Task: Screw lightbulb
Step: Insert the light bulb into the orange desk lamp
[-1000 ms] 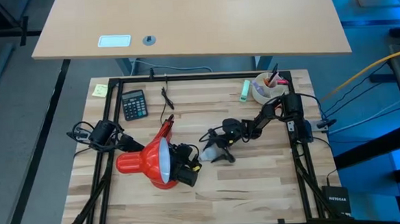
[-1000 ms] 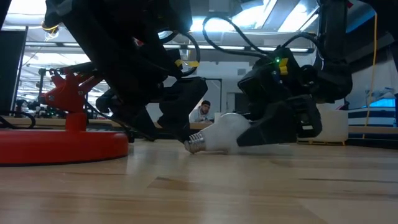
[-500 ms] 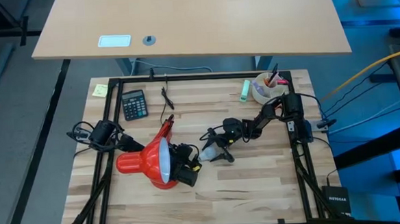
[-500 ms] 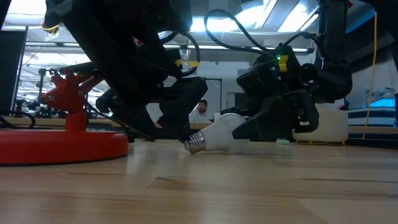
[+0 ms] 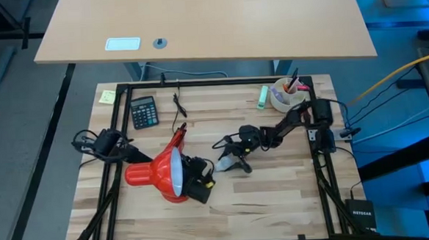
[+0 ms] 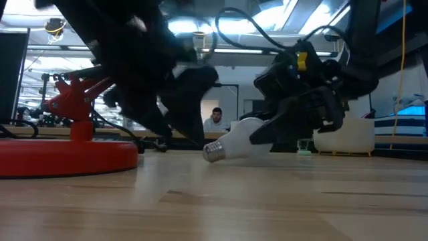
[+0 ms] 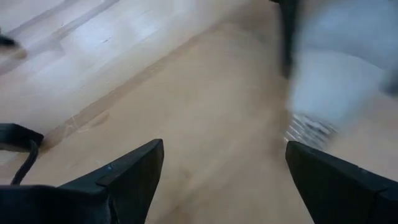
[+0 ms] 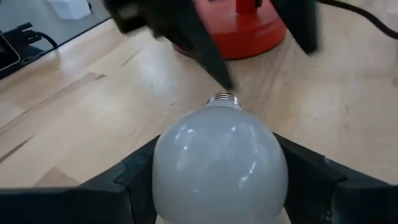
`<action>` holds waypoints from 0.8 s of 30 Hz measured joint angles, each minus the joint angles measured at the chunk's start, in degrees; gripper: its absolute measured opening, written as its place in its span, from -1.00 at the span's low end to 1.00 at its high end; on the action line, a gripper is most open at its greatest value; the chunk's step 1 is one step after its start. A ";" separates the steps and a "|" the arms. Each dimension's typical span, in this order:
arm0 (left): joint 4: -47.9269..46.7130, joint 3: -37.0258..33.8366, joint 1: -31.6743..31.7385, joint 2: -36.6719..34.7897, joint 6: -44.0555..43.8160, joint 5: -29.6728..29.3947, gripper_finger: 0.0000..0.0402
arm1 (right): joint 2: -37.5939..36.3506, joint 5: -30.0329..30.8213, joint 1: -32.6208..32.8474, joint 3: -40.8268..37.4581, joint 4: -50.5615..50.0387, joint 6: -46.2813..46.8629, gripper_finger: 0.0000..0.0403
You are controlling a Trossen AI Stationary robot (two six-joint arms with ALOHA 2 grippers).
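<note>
Right gripper (image 8: 221, 180): your jaws are clamped on the lightbulb (image 8: 219, 165), one finger on each side of the glass. The bulb lies low over the table (image 5: 277, 197) near its middle, its silvery screw base pointing left toward the red lamp (image 5: 162, 174). Left gripper (image 7: 224, 180): jaws apart, holding nothing, just left of the bulb's base beside the lamp. Far left: a calculator (image 5: 143, 111). Far right: a cup of pens (image 5: 287, 93).
</note>
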 joint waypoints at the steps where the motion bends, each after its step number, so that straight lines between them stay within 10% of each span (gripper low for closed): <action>1: 0.20 0.28 -0.74 -0.43 1.52 0.68 0.63 | -1.47 0.07 0.02 0.00 -2.48 -0.37 0.26; 24: -10.55 5.42 -13.51 -6.19 3.91 18.89 0.63 | -29.69 7.23 0.06 0.00 -29.61 1.78 0.25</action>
